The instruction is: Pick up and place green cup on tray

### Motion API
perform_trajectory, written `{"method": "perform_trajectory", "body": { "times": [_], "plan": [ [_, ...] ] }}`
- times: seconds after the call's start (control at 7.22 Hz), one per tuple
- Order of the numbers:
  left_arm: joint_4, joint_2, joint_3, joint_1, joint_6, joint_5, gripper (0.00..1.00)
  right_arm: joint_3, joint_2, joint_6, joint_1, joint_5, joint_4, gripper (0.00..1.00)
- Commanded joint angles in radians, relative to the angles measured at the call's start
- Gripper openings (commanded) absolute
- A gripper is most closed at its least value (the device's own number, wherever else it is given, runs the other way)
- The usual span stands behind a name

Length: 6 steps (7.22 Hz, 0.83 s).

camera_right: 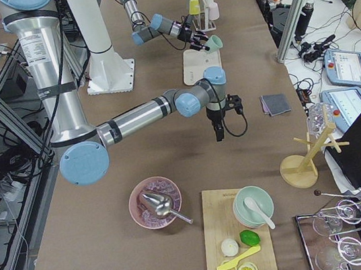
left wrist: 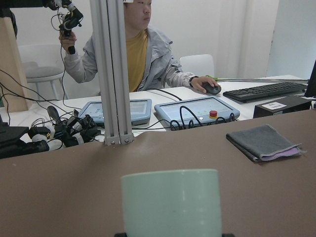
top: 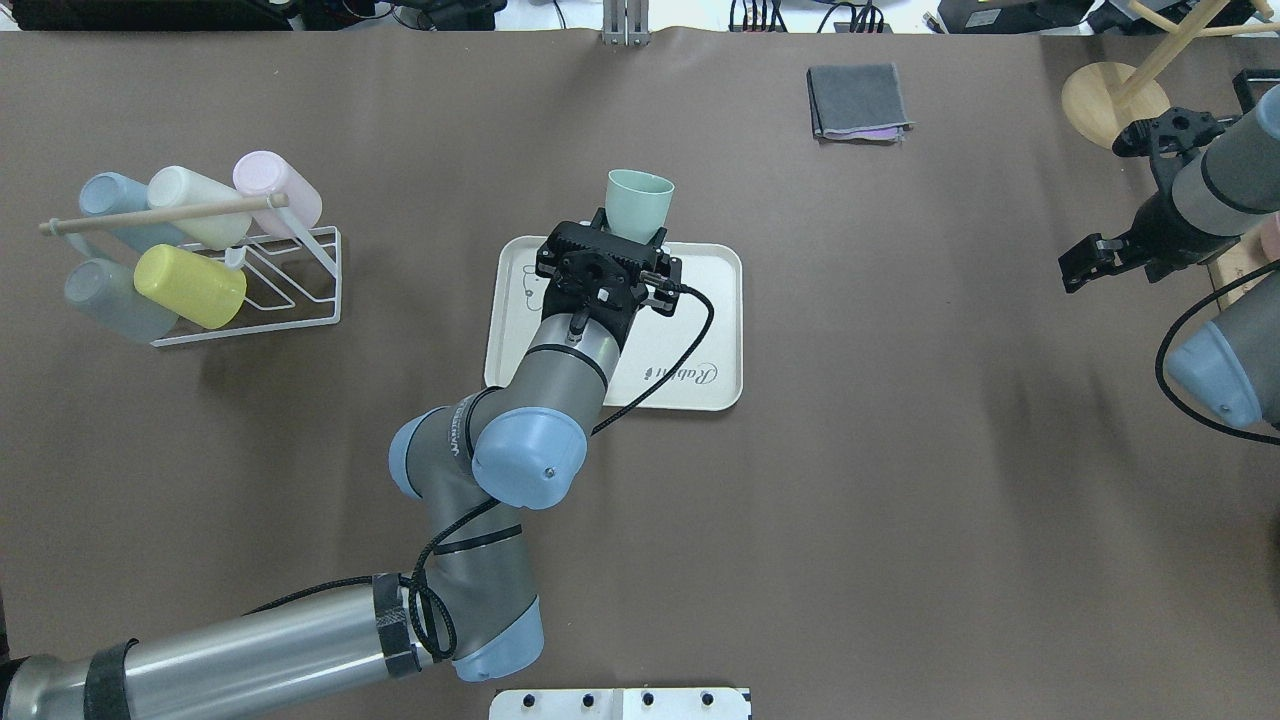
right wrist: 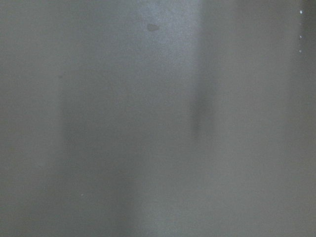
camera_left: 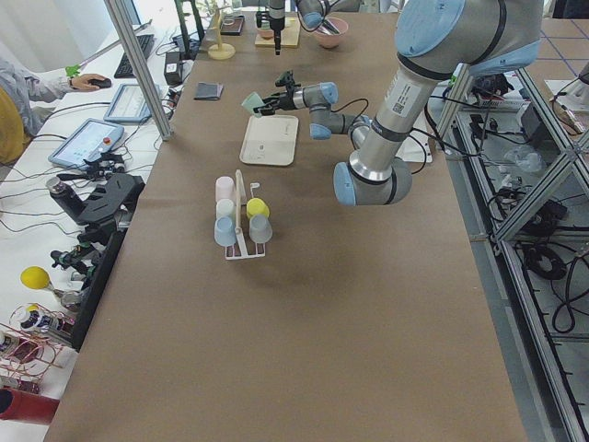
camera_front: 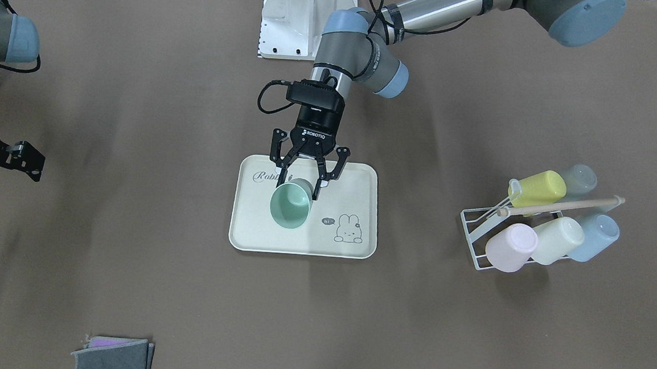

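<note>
The green cup [camera_front: 290, 206] hangs in the air over the cream "Rabbit" tray [camera_front: 357, 180], tipped so its mouth faces away from the robot. My left gripper [camera_front: 298, 192] is shut on the cup's base end. In the overhead view the cup [top: 638, 205] sticks out past the tray's [top: 710, 290] far edge. The left wrist view shows the cup [left wrist: 170, 202] close up at the bottom. My right gripper [top: 1085, 262] stays at the table's right end, away from the tray, and it is open.
A white wire rack [camera_front: 474, 227] holds several pastel cups, among them a yellow-green one [camera_front: 539, 187]. A folded grey cloth [top: 858, 100] lies near the far edge. A wooden stand [top: 1112, 100] is at the far right. A person sits beyond the table.
</note>
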Motion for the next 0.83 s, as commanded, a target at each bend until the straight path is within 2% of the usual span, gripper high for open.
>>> {"method": "perform_trajectory", "body": {
  "times": [0.0,0.55,0.69],
  "plan": [
    [-0.065,-0.007,0.031,0.006,0.064,0.032,0.0,0.0,-0.003,0.001,0.0,0.001,0.0,1.0],
    [-0.112,-0.019,0.127,0.011,0.063,0.084,0.0,-0.001,-0.003,0.001,0.001,0.002,0.0,1.0],
    [-0.157,-0.019,0.163,0.032,0.063,0.145,0.0,-0.001,-0.003,0.001,0.001,0.002,0.0,1.0]
  ]
}}
